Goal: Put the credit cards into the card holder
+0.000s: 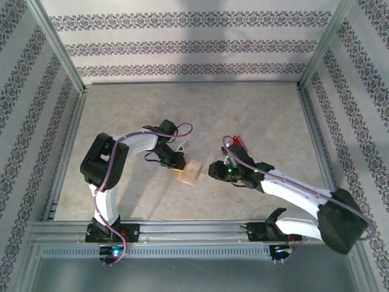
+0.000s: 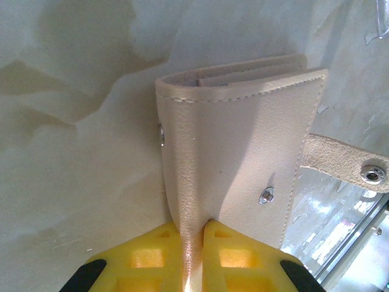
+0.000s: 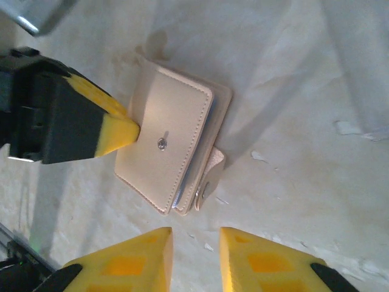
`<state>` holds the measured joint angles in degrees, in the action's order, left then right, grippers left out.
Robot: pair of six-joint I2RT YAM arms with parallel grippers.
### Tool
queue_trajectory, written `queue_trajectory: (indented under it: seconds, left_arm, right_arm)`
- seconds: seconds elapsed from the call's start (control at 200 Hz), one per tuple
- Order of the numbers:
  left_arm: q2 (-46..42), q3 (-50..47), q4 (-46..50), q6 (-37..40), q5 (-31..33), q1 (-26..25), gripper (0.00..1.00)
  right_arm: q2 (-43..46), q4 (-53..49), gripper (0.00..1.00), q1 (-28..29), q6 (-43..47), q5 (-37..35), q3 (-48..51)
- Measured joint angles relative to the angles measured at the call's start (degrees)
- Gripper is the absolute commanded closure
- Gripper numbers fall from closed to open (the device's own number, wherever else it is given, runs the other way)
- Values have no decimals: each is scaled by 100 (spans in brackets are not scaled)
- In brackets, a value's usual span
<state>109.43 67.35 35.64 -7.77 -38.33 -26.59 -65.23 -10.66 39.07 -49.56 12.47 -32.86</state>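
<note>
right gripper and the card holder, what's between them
Just bare table, seen in the right wrist view, between the right gripper and the card holder.

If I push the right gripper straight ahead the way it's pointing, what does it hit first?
Most likely the card holder: its snap-tab edge lies just ahead of the open right gripper. The left gripper pinches its opposite edge. Height above it is hard to judge.

Lab test cell: alu frame (image 1: 182, 230), wallpapered panels (image 1: 194, 42).
</note>
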Motion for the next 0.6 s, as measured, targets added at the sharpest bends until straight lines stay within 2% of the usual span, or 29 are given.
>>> queue_trajectory:
  seconds: [0.075,0.195,0.295,0.6]
  left_arm:
    - [-9,-11,-4,2,-2,-4,88]
    - [-9,-11,-2,2,2,-4,88]
    - [-9,-11,-2,2,0,-4,88]
    - [-9,-11,0,2,-17,-28,88]
  right_arm:
    - [330,-105,72,-76,2,-79,151]
    - [356,-68,83,-149,-68,-107,522]
    - [-63,28,87,-142,-111,-37,625]
    - [-1591,1093,89,-17,-103,297,74]
